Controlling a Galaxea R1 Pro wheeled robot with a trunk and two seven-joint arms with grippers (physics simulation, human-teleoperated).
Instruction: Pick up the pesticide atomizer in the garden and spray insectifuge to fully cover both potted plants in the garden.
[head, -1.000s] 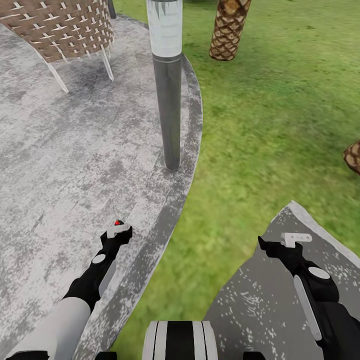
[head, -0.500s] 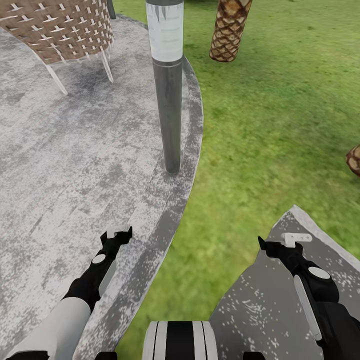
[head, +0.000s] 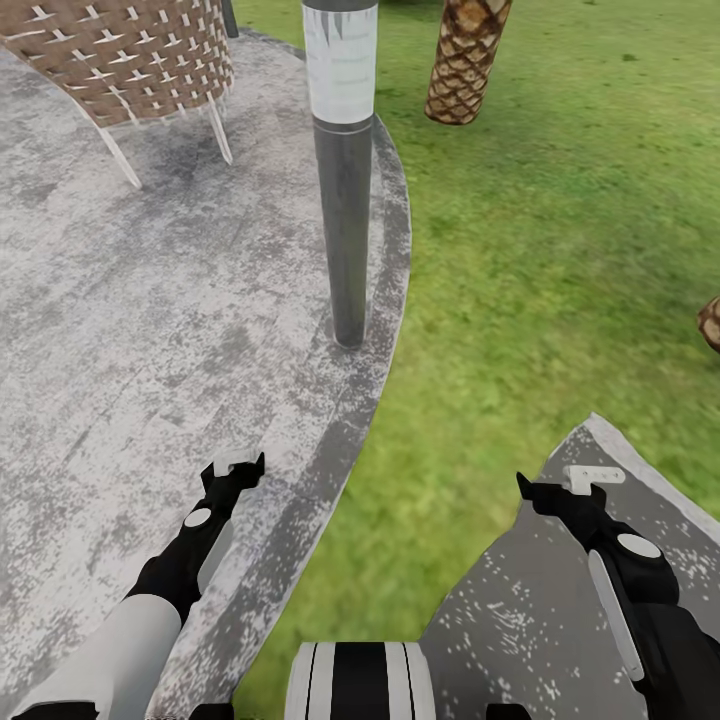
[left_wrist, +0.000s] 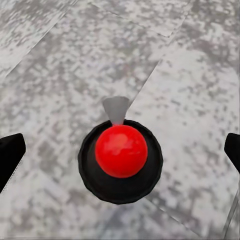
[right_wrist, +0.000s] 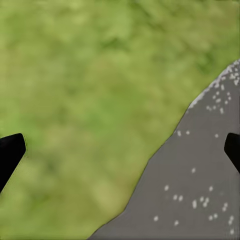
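Hovering wide open, the left tool (left_wrist: 120, 150) frames the pesticide atomizer (left_wrist: 121, 160) standing on paving (left_wrist: 190, 75).

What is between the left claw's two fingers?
In the left wrist view, the pesticide atomizer stands on the grey paving, red button up, between the left claw's spread fingers. Neither finger touches it.
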